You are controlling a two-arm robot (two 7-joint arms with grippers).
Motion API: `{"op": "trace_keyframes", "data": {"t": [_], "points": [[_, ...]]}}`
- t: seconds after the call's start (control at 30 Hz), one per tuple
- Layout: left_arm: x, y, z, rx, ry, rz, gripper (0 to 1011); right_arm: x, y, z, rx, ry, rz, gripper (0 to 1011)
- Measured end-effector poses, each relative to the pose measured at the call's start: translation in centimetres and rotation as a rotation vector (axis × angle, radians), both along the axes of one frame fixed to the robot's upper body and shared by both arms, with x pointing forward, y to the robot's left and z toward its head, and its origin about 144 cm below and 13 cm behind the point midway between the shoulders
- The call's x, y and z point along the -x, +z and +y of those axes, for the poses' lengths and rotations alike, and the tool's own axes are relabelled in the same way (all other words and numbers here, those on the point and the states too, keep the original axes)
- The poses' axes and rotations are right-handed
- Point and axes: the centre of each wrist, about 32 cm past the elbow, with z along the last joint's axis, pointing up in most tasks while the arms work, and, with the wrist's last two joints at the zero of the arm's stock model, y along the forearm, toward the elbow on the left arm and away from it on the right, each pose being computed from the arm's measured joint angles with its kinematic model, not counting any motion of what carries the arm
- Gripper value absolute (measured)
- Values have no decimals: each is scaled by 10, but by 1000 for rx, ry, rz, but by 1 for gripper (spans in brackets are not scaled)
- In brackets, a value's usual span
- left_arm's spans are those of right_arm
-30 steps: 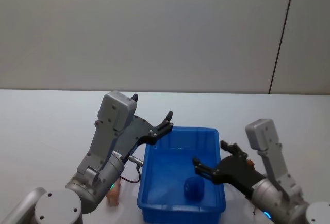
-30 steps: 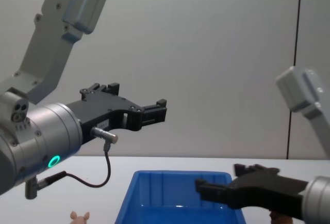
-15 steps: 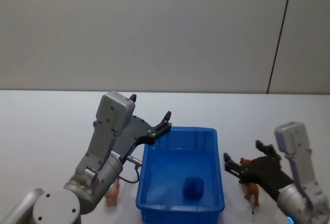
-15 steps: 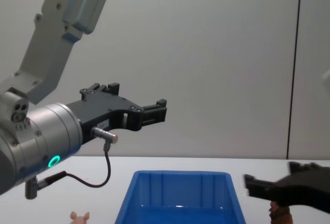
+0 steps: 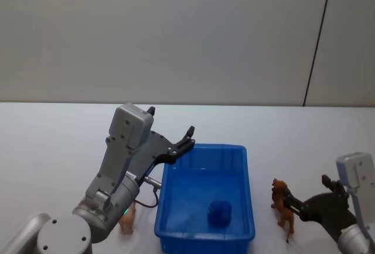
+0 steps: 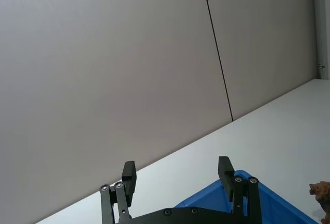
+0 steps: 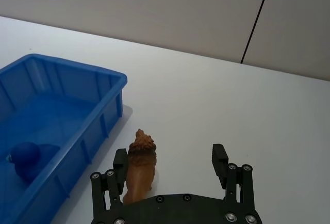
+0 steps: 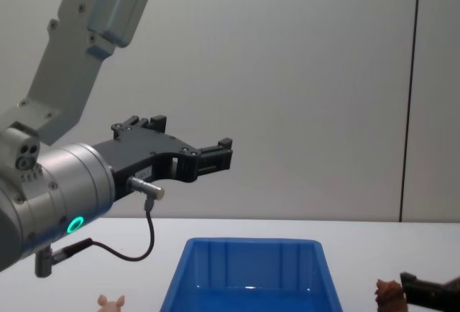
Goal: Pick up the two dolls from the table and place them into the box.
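Observation:
The blue box [image 5: 204, 147] sits on the white table [image 5: 53, 143] in front of me. A shaggy brown doll [image 5: 282, 203] stands on the table right of the box. My right gripper [image 5: 309, 192] is low at its right side and open. In the right wrist view the brown doll [image 7: 140, 166] stands just inside one finger of that gripper [image 7: 170, 154], with nothing gripped. A pale pink doll [image 5: 126, 220] stands left of the box, partly hidden by my left arm. My left gripper [image 5: 171, 121] hangs open and empty above the box's left rim.
A dark blue rounded object [image 5: 220, 212] lies on the box floor near the front. Bare tabletop stretches right of and behind the brown doll. A grey wall with a dark vertical seam [image 5: 316, 43] closes the back.
My right gripper has swung from above the box out to the right and down, ending at the right side of the brown doll. The left arm has not moved.

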Motion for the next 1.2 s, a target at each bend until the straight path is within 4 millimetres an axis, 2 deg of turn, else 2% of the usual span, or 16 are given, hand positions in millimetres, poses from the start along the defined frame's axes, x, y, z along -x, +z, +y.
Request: {"op": "trace_keyframes", "data": {"t": [0.83, 1.07, 1.1, 1.2], "points": [[0, 0, 0, 0, 0, 0, 1001, 5, -31, -2, 0, 37, 73, 998], [0, 0, 0, 0, 0, 0, 1001, 3, -39, 0, -2, 34, 96, 832], [0, 0, 0, 0, 0, 0, 1001, 3, -40, 0, -3, 33, 98, 832], [0, 0, 0, 0, 0, 0, 1001, 2, -42, 1, -5, 32, 104, 735]]}}
